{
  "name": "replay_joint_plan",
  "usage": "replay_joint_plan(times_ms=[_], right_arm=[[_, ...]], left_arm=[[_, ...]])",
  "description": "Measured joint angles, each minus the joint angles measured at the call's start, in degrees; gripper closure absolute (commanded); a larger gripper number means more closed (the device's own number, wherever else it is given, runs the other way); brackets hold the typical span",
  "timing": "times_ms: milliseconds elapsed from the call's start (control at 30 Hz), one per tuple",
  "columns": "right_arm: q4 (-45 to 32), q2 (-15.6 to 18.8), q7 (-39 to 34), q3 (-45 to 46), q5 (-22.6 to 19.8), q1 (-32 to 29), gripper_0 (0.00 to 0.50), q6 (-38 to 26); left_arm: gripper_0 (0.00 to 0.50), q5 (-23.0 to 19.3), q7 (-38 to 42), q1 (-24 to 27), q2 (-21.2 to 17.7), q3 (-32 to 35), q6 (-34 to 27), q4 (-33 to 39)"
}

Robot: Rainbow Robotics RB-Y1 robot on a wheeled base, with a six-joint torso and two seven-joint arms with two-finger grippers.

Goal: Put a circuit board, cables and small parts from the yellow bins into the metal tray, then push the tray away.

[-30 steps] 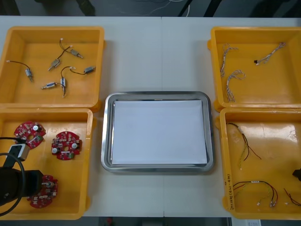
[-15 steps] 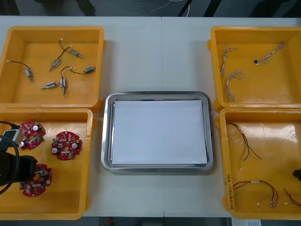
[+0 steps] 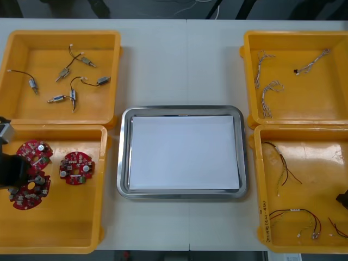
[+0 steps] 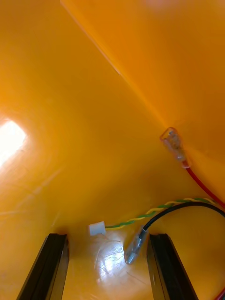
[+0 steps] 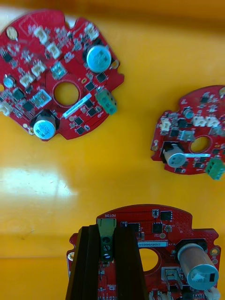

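Observation:
In the near left yellow bin (image 3: pixel 81 239), my left gripper (image 3: pixel 13 171) is shut on a round red circuit board (image 3: pixel 27 191). In the left wrist view the gripper (image 5: pixel 108 233) pinches the held board (image 5: pixel 164 248) at its green terminal block. Two more boards (image 5: pixel 61 75) (image 5: pixel 192 136) lie on the bin floor beyond it. The metal tray (image 3: pixel 124 157), white inside, sits in the middle. My right gripper (image 3: pixel 342 199) is low in the near right bin (image 3: pixel 304 138). There the gripper (image 4: pixel 107 236) stands open, with a white connector (image 4: pixel 96 228) and a black cable's end (image 4: pixel 133 251) between its fingers.
The far left bin (image 3: pixel 60 38) holds several small metal parts (image 3: pixel 70 98). Pale twisted cables (image 3: pixel 269 89) lie in the far right bin (image 3: pixel 293 38). Red, yellow and black cables (image 3: pixel 296 213) lie in the near right bin. Bare table shows beyond the tray.
My left gripper has carried the circuit board from the bin's near corner toward the other two boards and the left wall. The right gripper has barely moved.

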State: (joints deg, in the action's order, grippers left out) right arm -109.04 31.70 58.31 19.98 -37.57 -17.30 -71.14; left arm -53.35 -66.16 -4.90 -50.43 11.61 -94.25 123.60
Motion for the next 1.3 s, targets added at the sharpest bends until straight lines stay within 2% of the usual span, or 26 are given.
replay_joint_plan(times_ms=[100,167,200,300,367,600,767,900,1133,1300], right_arm=[[0.00,0.00,0.01,-0.03,0.00,-0.25,0.012,0.45],[0.00,0.00,0.01,-0.07,-0.02,-0.42,0.097,0.63],[0.00,0.00,0.01,-0.07,-0.02,-0.49,0.195,0.68],[0.00,0.00,0.01,-0.08,-0.02,-0.65,0.428,0.70],[0.00,0.00,0.01,-0.08,-0.02,-0.73,0.500,0.71],[0.00,0.00,0.01,-0.08,-0.02,-0.76,0.500,0.81],[-0.02,0.00,0.01,-0.08,-0.08,-0.76,0.500,0.85],[-0.75,0.00,0.01,-0.03,-0.08,-0.64,0.500,-0.85],[-6.98,0.03,0.02,0.78,-0.11,-0.05,0.500,-9.32],[-9.91,0.61,0.02,1.06,-1.06,0.55,0.500,-11.55]], left_arm=[[0.500,-0.25,0.00,2.95,-0.35,0.05,-3.71,0.40],[0.500,-0.52,0.00,4.79,-0.36,0.05,-5.64,0.73],[0.500,-0.72,0.00,5.67,-0.36,0.05,-6.65,0.89],[0.500,-1.61,0.00,7.79,-0.36,0.05,-8.75,1.63],[0.500,-2.42,0.00,8.79,-0.36,0.05,-9.35,2.32],[0.500,-3.25,0.06,11.61,-0.36,-0.15,-10.78,4.92],[0.500,-3.22,2.35,16.34,-0.42,-3.72,-11.92,5.26],[0.500,-2.34,10.35,21.53,-0.54,-9.71,-12.46,5.27],[0.500,0.29,29.40,29.23,-0.63,-20.48,-12.57,5.28],[0.500,3.81,30.60,32.95,-0.55,-26.71,-12.55,5.31]])
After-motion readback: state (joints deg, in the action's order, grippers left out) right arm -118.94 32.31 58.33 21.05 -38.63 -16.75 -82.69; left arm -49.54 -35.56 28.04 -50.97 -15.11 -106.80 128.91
